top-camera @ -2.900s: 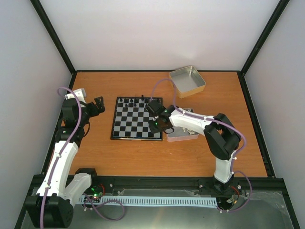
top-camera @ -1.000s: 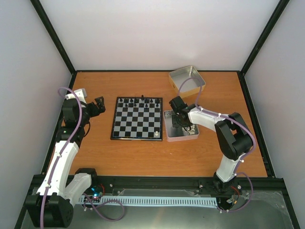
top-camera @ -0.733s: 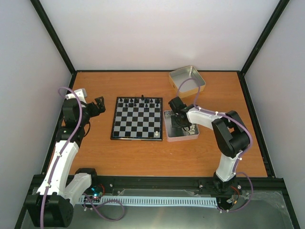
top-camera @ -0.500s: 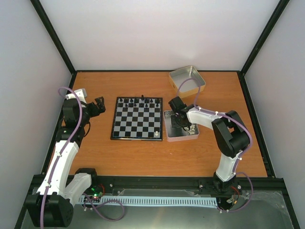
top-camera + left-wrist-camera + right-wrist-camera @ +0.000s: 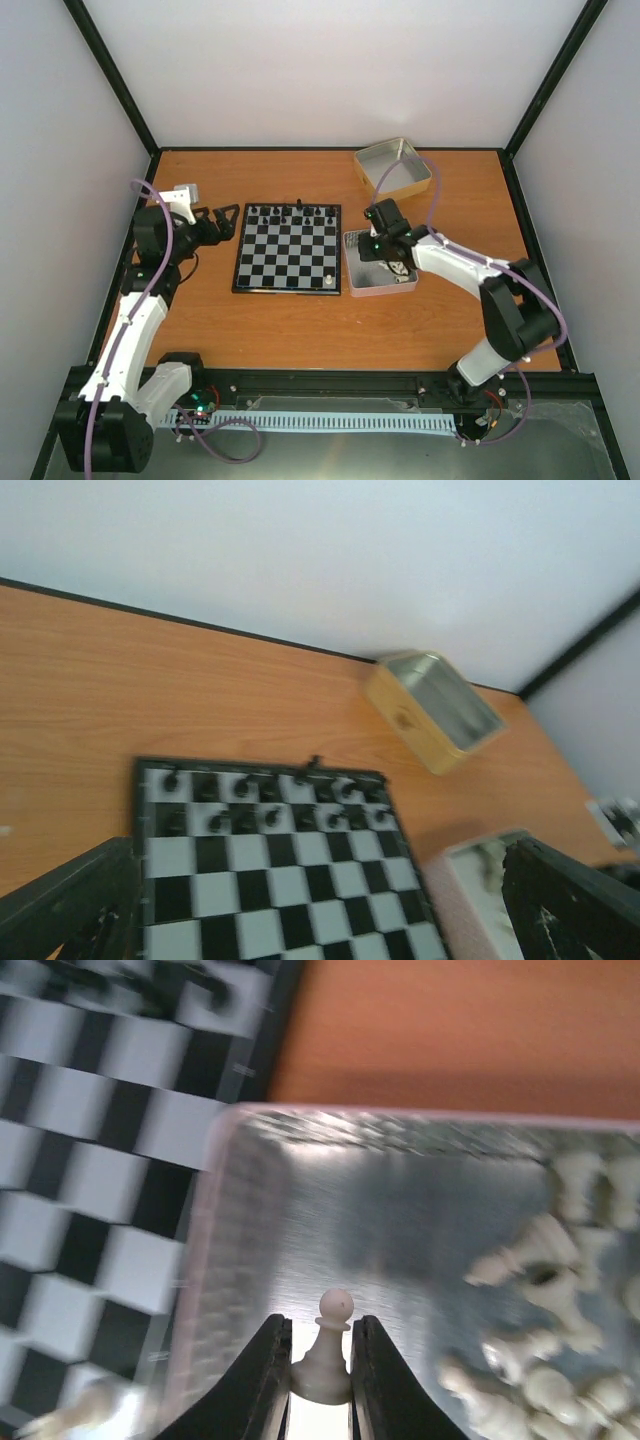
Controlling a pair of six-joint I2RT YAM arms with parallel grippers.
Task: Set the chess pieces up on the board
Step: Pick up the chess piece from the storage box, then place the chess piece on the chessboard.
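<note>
The board (image 5: 288,249) of black and silvery checks lies mid-table, with black pieces along its far rows and one cream-white piece (image 5: 331,282) at its near right corner. It also shows in the left wrist view (image 5: 270,880). My right gripper (image 5: 320,1375) is shut on a cream-white pawn (image 5: 325,1350), held above the near tin (image 5: 400,1230), where several white chess pieces (image 5: 545,1360) lie heaped. In the top view the right gripper (image 5: 378,235) hangs over that tin (image 5: 380,283). My left gripper (image 5: 225,220) is open and empty, left of the board's far corner.
A second shallow metal tin (image 5: 394,168) stands at the back right; it also shows in the left wrist view (image 5: 432,706). Black frame rails border the table's edges.
My right gripper left the board, went into the near tin and took hold of a white pawn, now lifted. A white piece now stands at the board's near right corner. The left gripper moved toward the board.
</note>
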